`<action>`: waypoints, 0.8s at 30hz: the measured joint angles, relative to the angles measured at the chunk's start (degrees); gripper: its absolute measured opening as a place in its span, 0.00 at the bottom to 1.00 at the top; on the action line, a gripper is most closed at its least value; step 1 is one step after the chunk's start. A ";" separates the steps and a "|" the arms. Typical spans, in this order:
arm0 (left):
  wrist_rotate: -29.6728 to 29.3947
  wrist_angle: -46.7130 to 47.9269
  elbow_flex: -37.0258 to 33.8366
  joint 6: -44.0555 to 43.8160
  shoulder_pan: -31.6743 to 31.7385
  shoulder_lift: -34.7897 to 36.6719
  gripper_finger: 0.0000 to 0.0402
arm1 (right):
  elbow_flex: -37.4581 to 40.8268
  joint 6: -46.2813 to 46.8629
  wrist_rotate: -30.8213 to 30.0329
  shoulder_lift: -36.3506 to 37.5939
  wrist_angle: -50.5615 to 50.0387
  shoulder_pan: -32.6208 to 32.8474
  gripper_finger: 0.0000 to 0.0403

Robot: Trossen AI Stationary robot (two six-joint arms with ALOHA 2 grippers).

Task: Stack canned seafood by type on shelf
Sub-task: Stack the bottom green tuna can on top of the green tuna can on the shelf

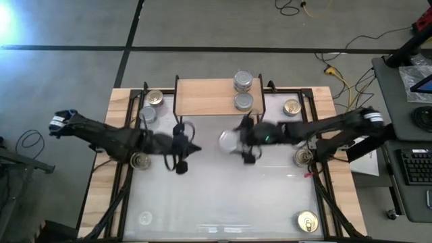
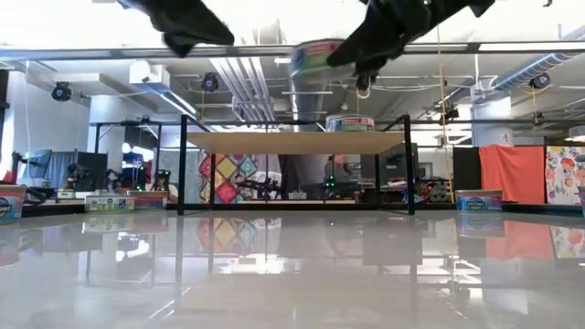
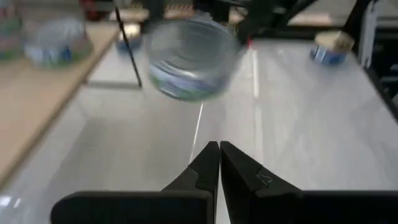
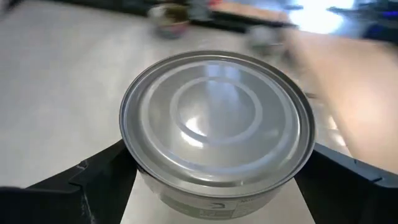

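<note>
My right gripper is shut on a silver-lidded can, held in the air just in front of the shelf. That shelf is a light wooden board on black legs, and three silver-lidded cans rest at its right end, two of them stacked. My left gripper hovers shut and empty to the left of the held can. More cans, some gold-lidded, sit along the table's sides. My right gripper pinches the can's round side wall between its two fingers, one on each side. The fingers come from the table's right, slanting a little downward. The can is lifted clear of the table, lid up and slightly tilted.
A gold can and a silver can stand left of the shelf, and a gold one to its right. Near the front edge is a gold can. The white middle of the table is bare.
</note>
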State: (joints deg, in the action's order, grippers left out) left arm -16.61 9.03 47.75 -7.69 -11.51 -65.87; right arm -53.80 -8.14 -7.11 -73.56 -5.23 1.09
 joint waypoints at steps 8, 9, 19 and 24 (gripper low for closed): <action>17.75 -10.08 3.28 11.12 18.03 -5.93 0.00 | 0.04 -3.85 7.38 9.36 -5.54 -18.60 0.91; 18.59 -10.11 4.73 12.08 19.50 -7.24 0.00 | 0.04 -3.87 9.49 9.41 -5.93 -20.97 0.91; 27.57 -5.07 21.66 20.58 28.92 -20.34 0.00 | 0.11 -3.50 21.41 6.34 -4.64 -34.65 0.91; 29.84 -4.59 29.35 23.03 31.47 -26.45 0.00 | 0.43 -3.86 22.63 3.29 -3.27 -36.47 0.91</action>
State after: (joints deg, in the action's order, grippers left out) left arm 13.22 4.44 77.10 15.34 19.96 -92.32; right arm -53.37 -11.99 15.52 -70.27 -8.50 -35.38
